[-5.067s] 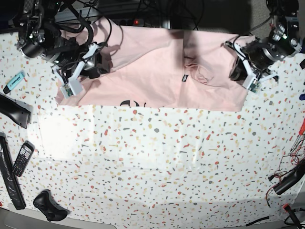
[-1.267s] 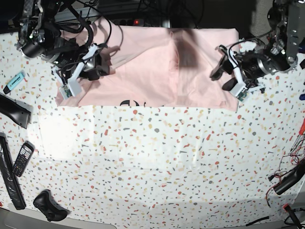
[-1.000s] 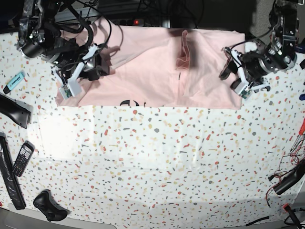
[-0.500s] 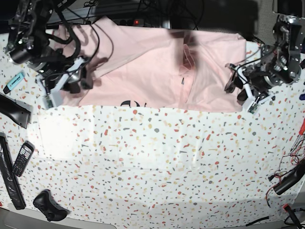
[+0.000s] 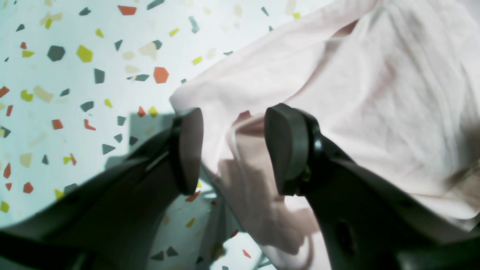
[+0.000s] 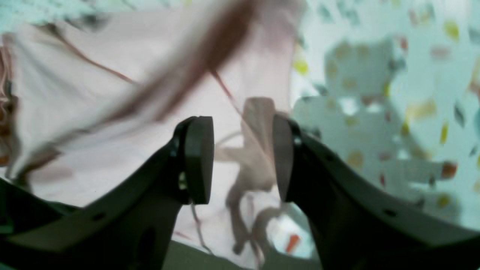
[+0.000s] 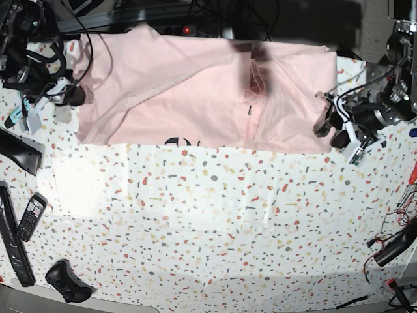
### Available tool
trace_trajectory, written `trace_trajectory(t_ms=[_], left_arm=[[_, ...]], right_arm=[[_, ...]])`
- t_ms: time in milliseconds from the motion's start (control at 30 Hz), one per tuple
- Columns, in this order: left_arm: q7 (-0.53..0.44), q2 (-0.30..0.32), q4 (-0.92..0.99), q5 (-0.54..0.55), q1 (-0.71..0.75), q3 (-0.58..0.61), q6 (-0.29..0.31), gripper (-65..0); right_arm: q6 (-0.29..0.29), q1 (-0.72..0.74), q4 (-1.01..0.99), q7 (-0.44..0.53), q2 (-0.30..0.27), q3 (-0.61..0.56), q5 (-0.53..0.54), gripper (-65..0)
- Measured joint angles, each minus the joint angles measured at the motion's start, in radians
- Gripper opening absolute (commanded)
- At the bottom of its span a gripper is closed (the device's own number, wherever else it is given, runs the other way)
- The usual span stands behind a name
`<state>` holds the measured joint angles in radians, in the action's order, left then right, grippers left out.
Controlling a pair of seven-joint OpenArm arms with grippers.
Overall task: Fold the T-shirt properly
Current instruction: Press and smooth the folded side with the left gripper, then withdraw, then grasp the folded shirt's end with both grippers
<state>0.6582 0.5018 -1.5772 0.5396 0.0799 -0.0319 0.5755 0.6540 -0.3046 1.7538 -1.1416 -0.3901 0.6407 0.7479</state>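
The pale pink T-shirt (image 7: 195,85) lies spread across the far part of the speckled table (image 7: 208,222). A bit of black lettering (image 7: 174,141) peeks out at its near edge, and a crease runs down its middle. My left gripper (image 7: 330,128) is at the shirt's near right corner. In the left wrist view the left gripper (image 5: 234,150) is open with that corner of the shirt (image 5: 337,93) between the jaws. My right gripper (image 7: 73,96) is at the shirt's left edge. In the blurred right wrist view the right gripper (image 6: 240,157) is open with a fold of the shirt (image 6: 112,112) in the gap.
A teal marker (image 7: 14,116), a black bar (image 7: 16,149), a phone (image 7: 30,217) and a black controller (image 7: 65,282) lie along the left edge. Cables and tools (image 7: 396,244) lie at the right edge. More cables run behind the shirt.
Both arms have moved outward: the right arm to the shirt's left edge, the left arm down to its near right corner. The shirt's right side now lies flatter.
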Motion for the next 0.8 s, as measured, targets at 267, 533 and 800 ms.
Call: trace_trajectory(t_ms=[267, 533, 800], left_arm=[[0.000, 0.000, 0.000, -0.053, 0.000, 0.000, -0.022, -35.8], [-0.001, 0.000, 0.000, -0.053, 0.000, 0.000, -0.030, -35.8], [-0.001, 0.000, 0.000, -0.053, 0.000, 0.000, -0.030, -35.8]], right_arm=[[0.016, 0.005, -0.183, 0.041, -0.031, 0.000, 0.003, -39.7], [0.037, 0.006, -0.231, 0.111, -0.010, -0.081, 0.011, -39.7], [0.039, 0.014, -0.223, 0.137, 0.024, -0.224, 0.035, -39.8]])
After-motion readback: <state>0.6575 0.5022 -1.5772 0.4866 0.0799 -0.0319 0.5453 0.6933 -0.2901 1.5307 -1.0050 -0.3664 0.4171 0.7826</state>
